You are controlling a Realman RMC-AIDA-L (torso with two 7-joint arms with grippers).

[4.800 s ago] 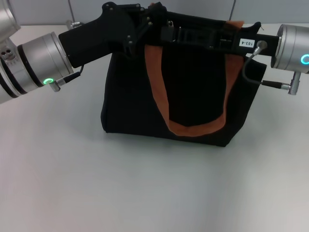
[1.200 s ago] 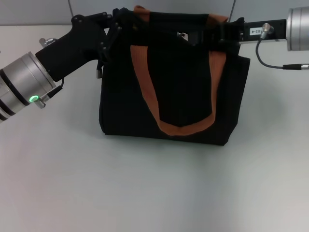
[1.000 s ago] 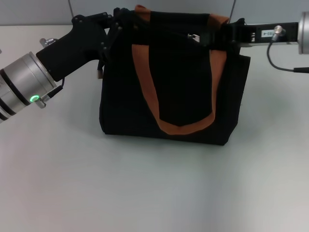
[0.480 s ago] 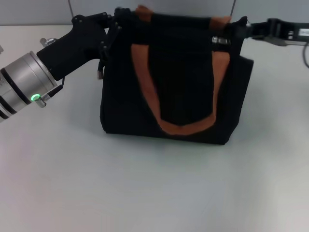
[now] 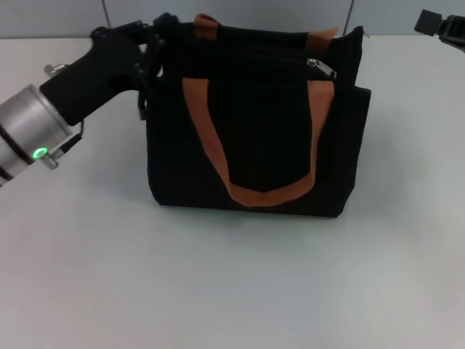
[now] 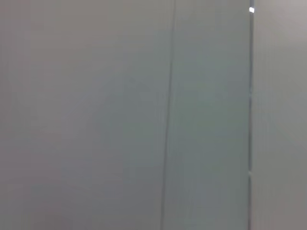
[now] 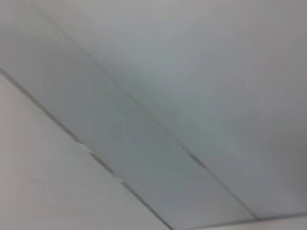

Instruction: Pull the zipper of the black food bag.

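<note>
Upright at the middle of the white table (image 5: 218,291): the black food bag (image 5: 254,123), boxy, its near face crossed by an orange-brown strap handle (image 5: 261,195) hanging in a U. Second handle only partly seen, as two orange tips poking above the top edge at the back. Top of the bag seen at a shallow angle, so little of the zip track can be made out against the black fabric.

Near the right end of the bag's top, just above the near handle's right leg: the zipper (image 5: 320,67), a small silver slider with its tab lying slanted. Nothing touching it.

At the bag's top left corner: the left gripper (image 5: 155,35), black on black, merging with the fabric. Whether spread, pressed together or pinching the bag's edge cannot be told. Behind it, the silver forearm with a green light, running off the left edge of the head view.

At the far upper right corner of the head view, well apart from the bag: the right gripper (image 5: 440,25), cut off by the frame, only a dark stub visible. State impossible to tell.

Nothing of bag, table or either gripper in the two wrist views: only grey wall panels (image 6: 96,120) with thin seams, blurred.
</note>
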